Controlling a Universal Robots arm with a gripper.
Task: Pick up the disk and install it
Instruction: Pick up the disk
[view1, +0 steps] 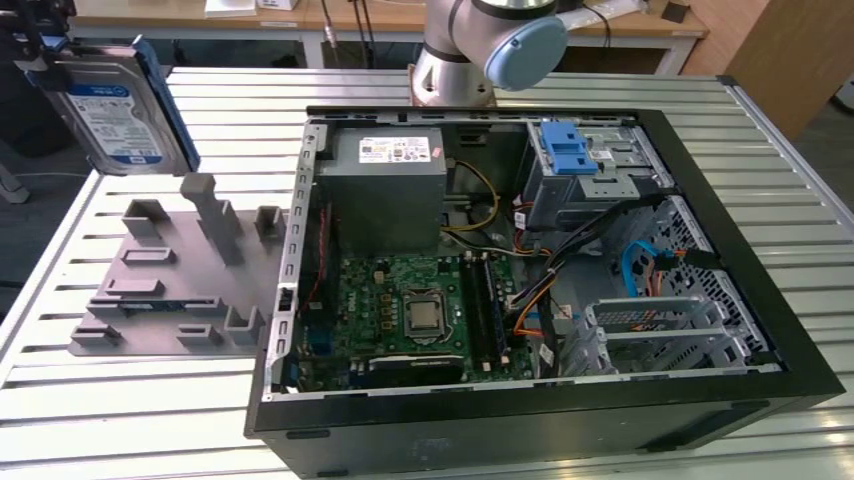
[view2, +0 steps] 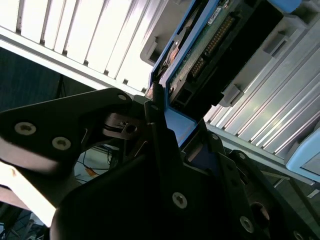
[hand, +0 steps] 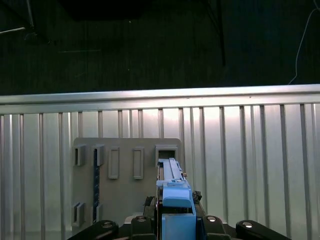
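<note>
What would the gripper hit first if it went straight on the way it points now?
Probably the grey slotted fixture; the held disk would touch it first, though depth is unclear.

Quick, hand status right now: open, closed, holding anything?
Hand: closed on the disk, gripping it by its blue-framed edge.

The arm (view1: 447, 60) reaches toward the exterior view's left, gripper (view1: 54, 50) held high. In both wrist views its black fingers (view2: 157, 125) pinch the disk (view2: 215, 40) by 1 edge.
</note>
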